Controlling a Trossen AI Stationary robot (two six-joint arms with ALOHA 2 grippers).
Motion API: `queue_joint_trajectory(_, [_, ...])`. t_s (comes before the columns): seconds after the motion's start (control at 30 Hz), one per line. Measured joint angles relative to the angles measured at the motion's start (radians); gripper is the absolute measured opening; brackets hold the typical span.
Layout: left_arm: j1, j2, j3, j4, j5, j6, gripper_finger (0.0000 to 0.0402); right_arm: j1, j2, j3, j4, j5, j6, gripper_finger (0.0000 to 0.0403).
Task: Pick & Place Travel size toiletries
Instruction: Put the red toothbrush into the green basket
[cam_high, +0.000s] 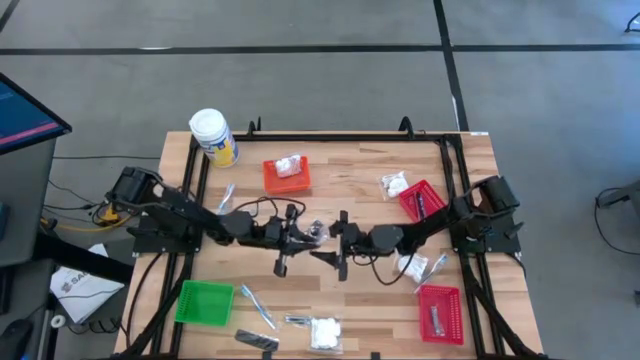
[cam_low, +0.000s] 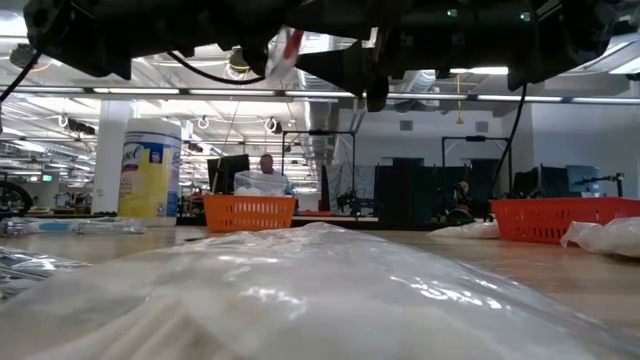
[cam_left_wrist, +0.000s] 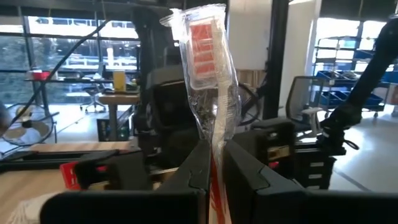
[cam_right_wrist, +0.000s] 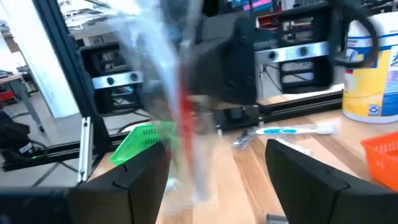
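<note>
Grey concrete floor (cam_high: 330, 90) surrounds wooden table (cam_high: 350, 160); dark tape lines cross floor beyond table's far edge. Blue-lit monitor (cam_high: 25, 115) stands off table's left side. Beyond table: open industrial hall, white column (cam_low: 110, 150), ceiling light strips (cam_low: 480, 70), dark racks (cam_low: 410, 190), seated person (cam_low: 266, 165). Large windows (cam_left_wrist: 56, 62), desk (cam_left_wrist: 118, 99), office chair (cam_left_wrist: 308, 93) farther back.

One camera looks straight down on the table (cam_high: 330, 200); another sits at tabletop height, facing the far room. The wrist cameras face each other closely, sharing the wrapped toothbrush (cam_left_wrist: 208, 74).
</note>
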Motion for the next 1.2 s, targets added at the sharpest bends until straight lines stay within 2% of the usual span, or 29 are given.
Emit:
queue_joint_trajectory(0.2, [-0.001,0.011,0.008,0.007,0.0,0.002,0.0014,0.009,0.0,0.0,-0.013,0.0,0.0,0.0251])
queue_joint_trajectory(0.33, [-0.001,0.011,0.008,0.01,0.0,0.003,0.0014,0.01,0.0,0.0,-0.009,-0.001,0.0,0.022])
queue_joint_trajectory(0.47, [-0.001,0.011,0.008,0.011,0.01,0.002,0.0014,0.01,0.0,0.0,-0.009,-0.001,0.0,0.0159])
queue_joint_trajectory(0.67, [-0.001,0.011,0.008,0.014,0.017,-0.002,0.0015,0.01,0.0,0.0,-0.011,-0.003,-0.002,0.0038])
queue_joint_trajectory(0.73, [-0.002,0.011,0.008,0.011,0.016,-0.007,0.0018,0.011,0.0,0.0,-0.016,-0.004,-0.011,0.0016])
queue_joint_trajectory(0.9, [-0.002,0.01,0.01,-0.02,0.017,-0.01,0.0043,0.023,0.001,0.0,-0.029,-0.001,-0.008,0.0025])
queue_joint_trajectory(1.0, [-0.001,0.01,0.01,-0.074,0.018,-0.03,0.0071,0.023,0.0,0.0,-0.047,0.002,-0.007,0.0011])
queue_joint_trajectory(1.2, [-0.003,-0.022,-0.006,-0.222,-0.023,-0.046,0.0141,0.022,-0.003,0.0,-0.132,0.002,0.043,0.001])
